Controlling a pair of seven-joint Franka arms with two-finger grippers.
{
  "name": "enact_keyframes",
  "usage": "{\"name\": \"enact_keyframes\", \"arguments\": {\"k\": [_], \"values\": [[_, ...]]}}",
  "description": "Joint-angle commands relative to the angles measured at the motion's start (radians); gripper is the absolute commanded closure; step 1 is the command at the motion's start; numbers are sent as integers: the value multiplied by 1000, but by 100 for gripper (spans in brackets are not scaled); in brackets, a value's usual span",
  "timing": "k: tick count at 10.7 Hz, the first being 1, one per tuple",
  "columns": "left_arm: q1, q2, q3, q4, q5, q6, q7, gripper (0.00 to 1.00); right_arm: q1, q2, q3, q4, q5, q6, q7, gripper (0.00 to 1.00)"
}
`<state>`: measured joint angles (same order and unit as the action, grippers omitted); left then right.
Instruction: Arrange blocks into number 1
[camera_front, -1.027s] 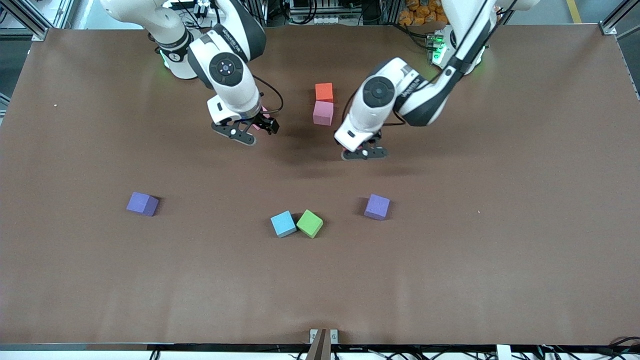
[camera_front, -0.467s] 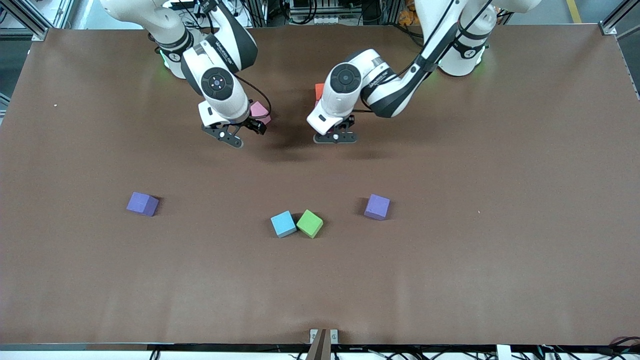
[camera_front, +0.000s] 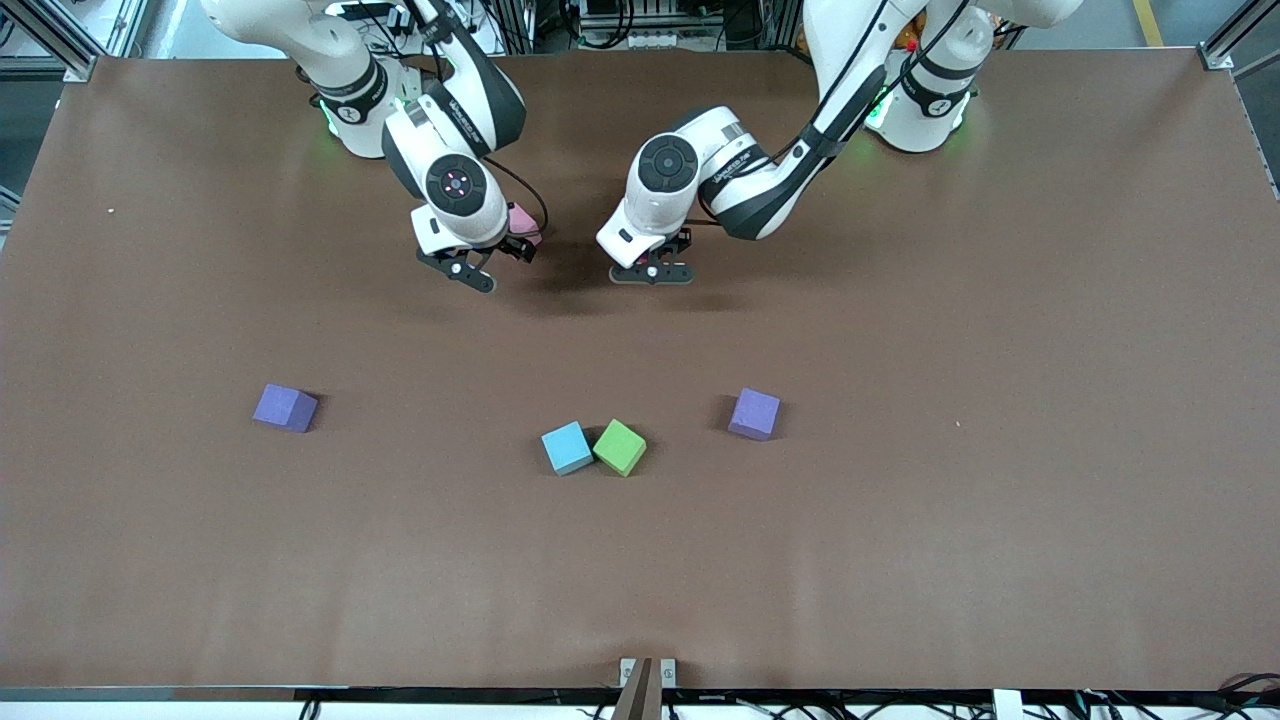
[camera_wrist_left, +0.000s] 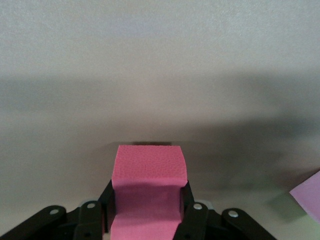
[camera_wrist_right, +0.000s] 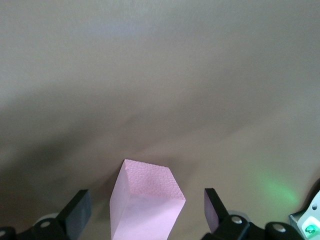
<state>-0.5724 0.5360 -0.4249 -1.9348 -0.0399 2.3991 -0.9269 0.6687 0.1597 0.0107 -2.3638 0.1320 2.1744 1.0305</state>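
Two arms have drawn in toward the middle of the worktop's edge where the bases stand. The left pincer, which a second ago hung nearer the worktop's middle, is now low over the spot where the short column stood: an orange cube with a pale-pink one touching it. The arm covers both, so I cannot tell how they lie now. Its fingers are pressed onto a deep-pink foam cube, pinching it by two flat sides. A pale-pink corner shows just beside it on the worktop, probably the column's lower block.

The right pincer has shifted only slightly. Its fingers stand spread on either side of a second pale-pink foam cube without touching it, so that cube rests on the worktop.

Nothing else has moved: the two purple foam cubes sit well apart, with the blue foam cube and the green foam cube touching between them.

My reading: the deep-pink cube is about to extend the stroke of the 1 — third block in — while four loose cubes remain to be fetched.
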Motion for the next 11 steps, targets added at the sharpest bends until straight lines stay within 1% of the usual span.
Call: {"name": "enact_keyframes", "arguments": {"k": [1, 3, 4, 5, 6, 8, 9, 10, 11], "values": [[-14, 12, 11, 8, -11, 3, -13, 100, 0, -2, 15, -3, 11, 5, 2, 0], [-14, 27, 11, 8, -8, 5, -36, 100, 0, -2, 14, -3, 11, 5, 2, 0], [-14, 27, 9, 8, -8, 3, -39, 91, 0, -2, 15, -5, 11, 5, -4, 0], [-12, 28, 9, 7, -8, 3, -40, 34, 0, -2, 15, -6, 11, 5, -12, 0], [-11, 29, 11, 7, -8, 3, -41, 0, 2, -3, 15, -8, 11, 5, -12, 0], [-3, 1, 11, 10, -8, -11, -64, 0, -3, -6, 14, -9, 11, 5, -13, 0], [11, -36, 15, 10, -8, -34, -66, 0, -18, -17, 14, -5, 9, 5, -38, 0], [40, -77, 15, 13, -6, -61, -64, 0, -67, -32, 12, 14, 3, 4, -131, 0], [72, -126, 20, 11, -6, -81, -63, 0, -125, -38, 8, 62, -9, -4, -271, 0]]}}
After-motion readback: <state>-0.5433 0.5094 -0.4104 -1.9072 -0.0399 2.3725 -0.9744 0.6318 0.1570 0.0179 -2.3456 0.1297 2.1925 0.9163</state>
